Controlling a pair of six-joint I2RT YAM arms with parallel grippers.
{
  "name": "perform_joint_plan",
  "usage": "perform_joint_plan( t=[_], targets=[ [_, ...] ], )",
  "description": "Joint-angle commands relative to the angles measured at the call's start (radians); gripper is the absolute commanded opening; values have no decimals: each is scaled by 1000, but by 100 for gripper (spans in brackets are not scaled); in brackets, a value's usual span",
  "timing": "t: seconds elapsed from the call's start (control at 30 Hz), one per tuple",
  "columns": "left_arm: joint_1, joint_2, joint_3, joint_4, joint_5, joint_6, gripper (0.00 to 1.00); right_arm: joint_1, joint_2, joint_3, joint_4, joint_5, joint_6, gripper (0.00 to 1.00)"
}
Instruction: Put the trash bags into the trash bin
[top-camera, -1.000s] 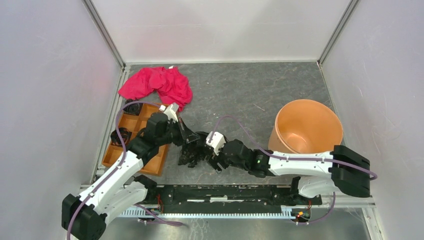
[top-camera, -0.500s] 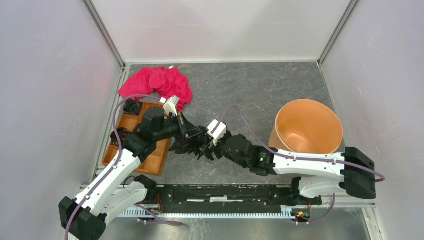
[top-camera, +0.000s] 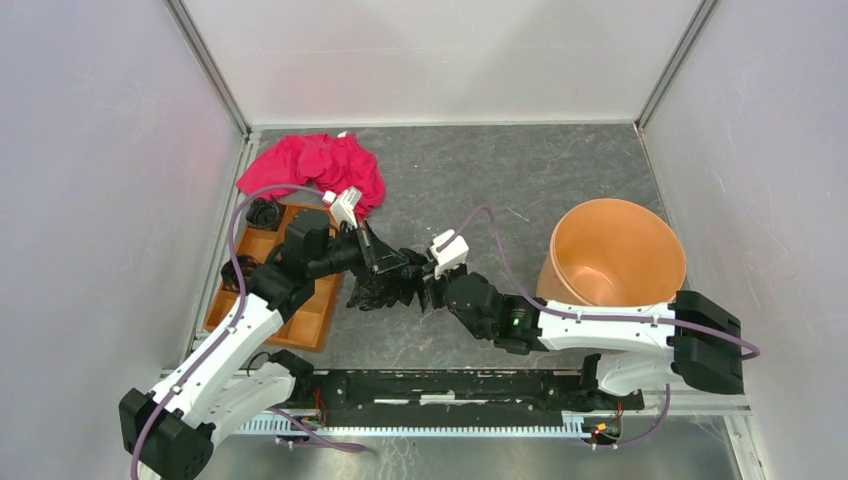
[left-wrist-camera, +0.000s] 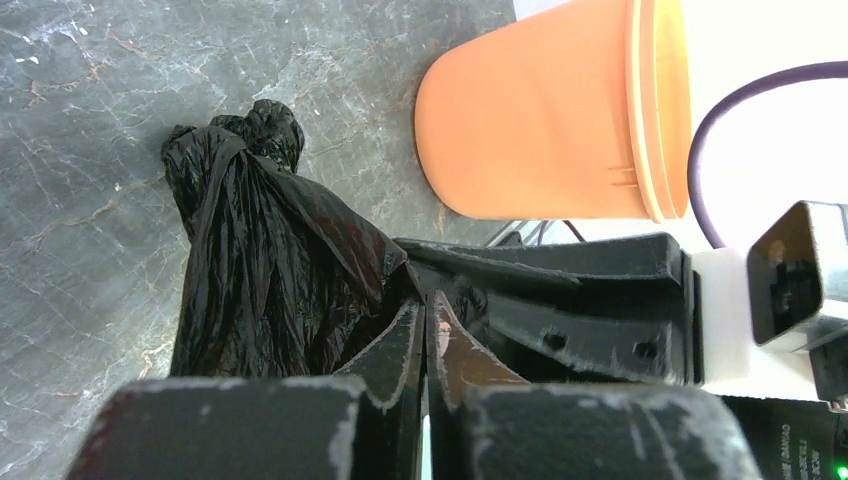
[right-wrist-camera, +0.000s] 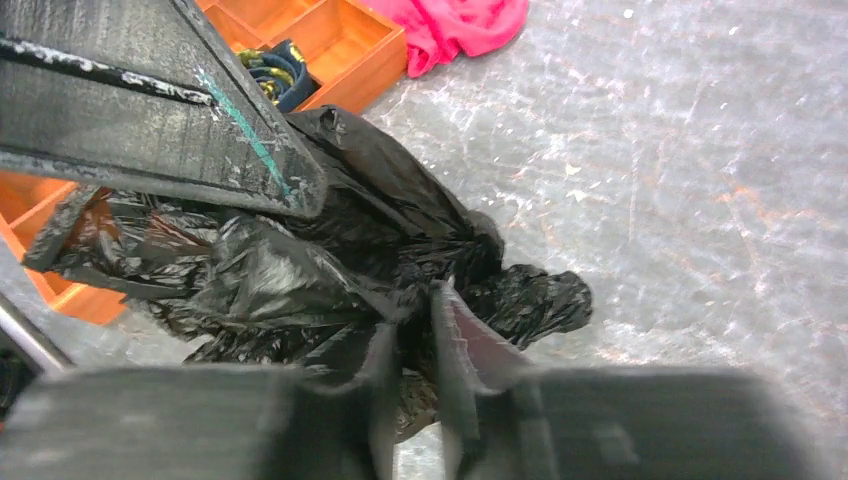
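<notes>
Right hand (right-wrist-camera: 415, 322): closes from wide onto crinkly black plastic bag (right-wrist-camera: 280, 280).
Left hand (left-wrist-camera: 426, 318): pinches it.
Meaning: ready for round orange bucket (top-camera: 612, 250).

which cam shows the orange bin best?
Top external: the trash bin is nearly whole, with its rim and inside in view. Left wrist shows only its outer wall and rim from the side; right wrist misses it.

walls (top-camera: 100, 150): plain white | tabletop (top-camera: 500, 180): grey marbled, possibly stone
</notes>
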Motion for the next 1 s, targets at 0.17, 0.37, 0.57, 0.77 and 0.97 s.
perform_joint_plan(
  t=[0.17,0.37,0.57,0.77,0.97],
  targets=[
    [-4,38,141,-16,25,67,60,-105,-127,-94,84,-117,48,0],
    [-5,-16,205,-186,-157,213,100,-177,-217,-109,-21,-163,102,0],
    [-5,-94,58,-166,-107,157,100,-286,-221,-52,-117,-220,112,0],
    [-4,-233,-187,27,45,-32,100,-336,-239,-29,-131,-241,100,0],
    [-4,-448,-459,329,98,-262,100,-350,-254,-8,-155,-259,112,0]
  ],
)
